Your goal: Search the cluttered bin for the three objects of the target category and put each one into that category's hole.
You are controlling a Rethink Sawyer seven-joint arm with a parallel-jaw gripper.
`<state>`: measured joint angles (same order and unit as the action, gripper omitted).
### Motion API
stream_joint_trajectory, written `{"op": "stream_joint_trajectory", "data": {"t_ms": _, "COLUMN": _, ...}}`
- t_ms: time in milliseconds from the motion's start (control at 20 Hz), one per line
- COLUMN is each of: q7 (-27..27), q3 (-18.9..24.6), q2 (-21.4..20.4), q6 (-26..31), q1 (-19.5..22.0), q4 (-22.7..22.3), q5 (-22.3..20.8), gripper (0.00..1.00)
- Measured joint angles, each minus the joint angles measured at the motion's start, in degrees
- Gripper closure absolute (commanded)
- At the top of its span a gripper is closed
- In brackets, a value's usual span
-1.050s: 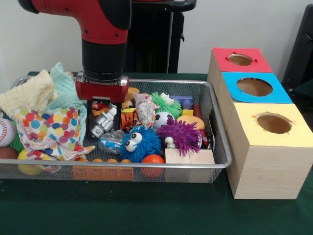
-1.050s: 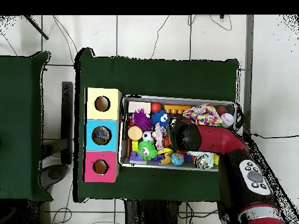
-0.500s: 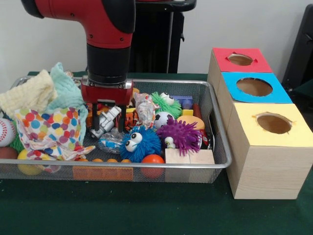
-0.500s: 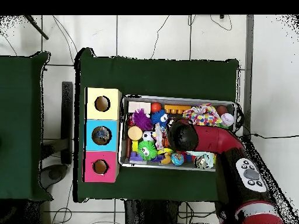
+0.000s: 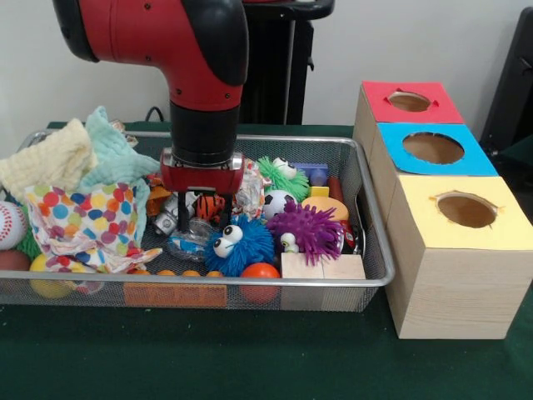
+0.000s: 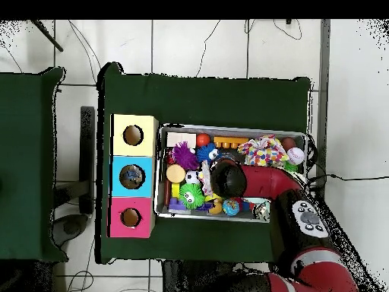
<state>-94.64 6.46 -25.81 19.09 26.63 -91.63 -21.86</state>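
My gripper (image 5: 204, 219) hangs low inside the wire mesh bin (image 5: 208, 286), open, just in front of a small orange striped tiger toy (image 5: 211, 205). Just in front of it lie a blue fuzzy toy with big eyes (image 5: 243, 242) and crumpled clear plastic (image 5: 188, 242). A purple fuzzy toy (image 5: 310, 228), a green fuzzy toy (image 5: 286, 177) and a small soccer ball (image 5: 276, 202) sit to the right. In the overhead view the arm (image 6: 258, 182) covers the gripper. Three boxes with holes stand beside the bin: red (image 5: 410, 102), blue (image 5: 433, 148), yellow (image 5: 466, 210).
Piled cloths fill the bin's left end: polka-dot (image 5: 82, 221), yellow (image 5: 46, 158), mint (image 5: 112, 158). A baseball (image 5: 10, 225), an orange ball (image 5: 260, 272), wood blocks (image 5: 321, 267) and a silver toy (image 5: 166, 222) also lie in the bin. The overhead view shows the bin's rim (image 6: 228, 127).
The gripper has slid rightwards in the front view and dropped lower, from over the silver toy to just in front of the tiger toy. It stayed open.
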Motion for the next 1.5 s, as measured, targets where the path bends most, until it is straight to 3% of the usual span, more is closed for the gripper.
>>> {"op": "stream_joint_trajectory", "data": {"t_ms": 400, "q7": 0.0, "q3": -0.2, "q2": 2.8, "q6": -0.2, "q1": -0.4, "q4": 2.6, "q5": 0.0, "gripper": 0.00}}
{"op": "stream_joint_trajectory", "data": {"t_ms": 850, "q7": 0.0, "q3": -0.4, "q2": 5.4, "q6": -1.9, "q1": 1.4, "q4": 9.8, "q5": 0.0, "gripper": 0.00}}
{"op": "stream_joint_trajectory", "data": {"t_ms": 1150, "q7": 0.0, "q3": -0.4, "q2": 5.7, "q6": -2.0, "q1": 3.1, "q4": 10.2, "q5": -0.2, "gripper": 0.00}}
{"op": "stream_joint_trajectory", "data": {"t_ms": 1200, "q7": 0.0, "q3": -0.4, "q2": 5.7, "q6": -2.0, "q1": 3.3, "q4": 10.3, "q5": -0.2, "gripper": 1.00}}
{"op": "stream_joint_trajectory", "data": {"t_ms": 1500, "q7": 0.0, "q3": -0.5, "q2": 5.7, "q6": -2.0, "q1": 3.4, "q4": 10.5, "q5": -0.2, "gripper": 1.00}}
